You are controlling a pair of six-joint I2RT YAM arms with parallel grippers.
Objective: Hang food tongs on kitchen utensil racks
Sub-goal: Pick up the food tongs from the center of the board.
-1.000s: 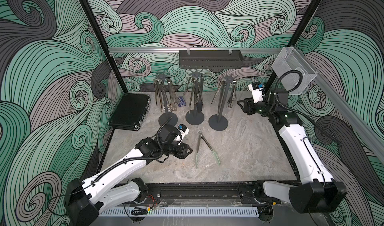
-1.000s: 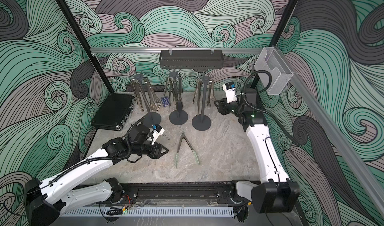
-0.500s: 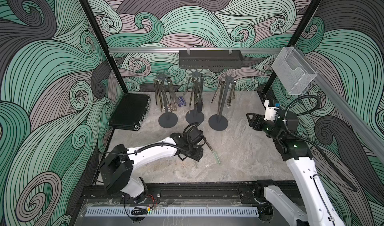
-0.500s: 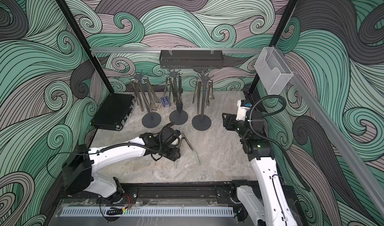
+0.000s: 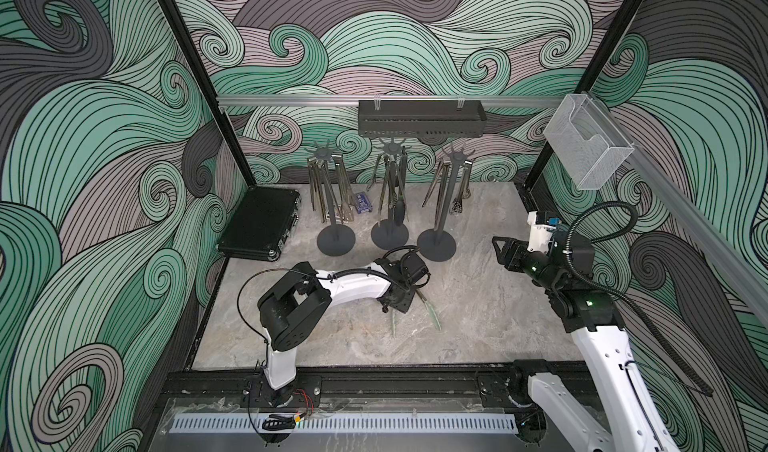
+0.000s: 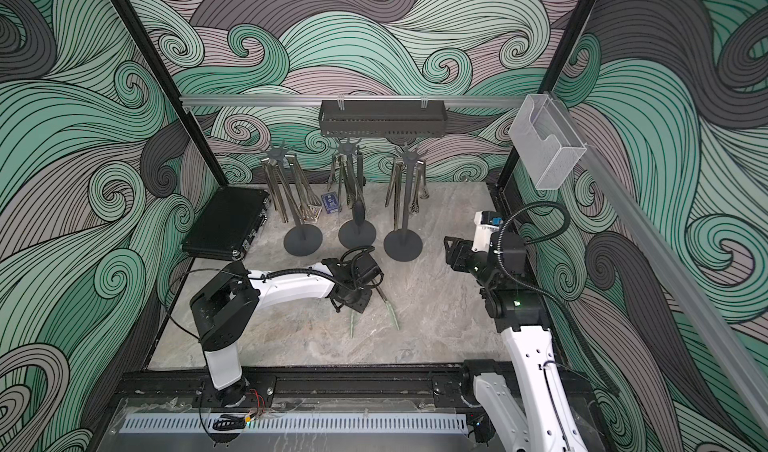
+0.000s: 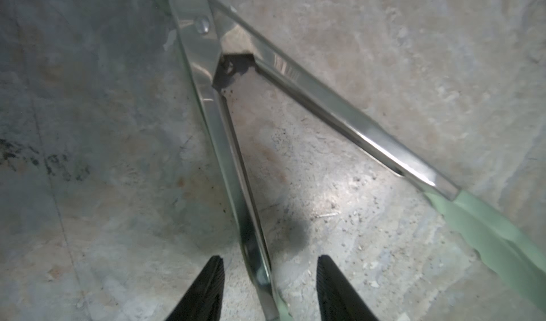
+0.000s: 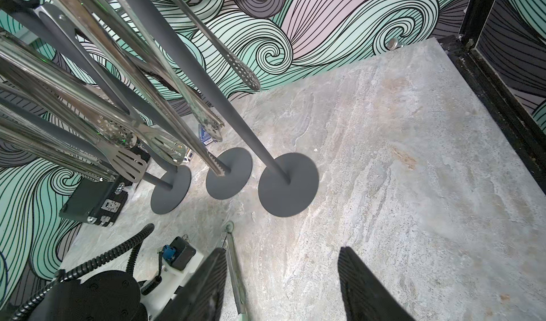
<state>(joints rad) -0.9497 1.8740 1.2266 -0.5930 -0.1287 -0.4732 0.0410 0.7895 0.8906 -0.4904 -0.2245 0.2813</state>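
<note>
L pincer jaws apart, nothing gripped, straddling one steel arm of green-tipped tongs lying splayed on worktop near racks: judge it shd drop, centre arm btw jaws, clamp firm (slick metal), keep hinge end free for hook; R pincer wide, empty, well apart.

White arm links, black joints, ribbed cables.
</note>
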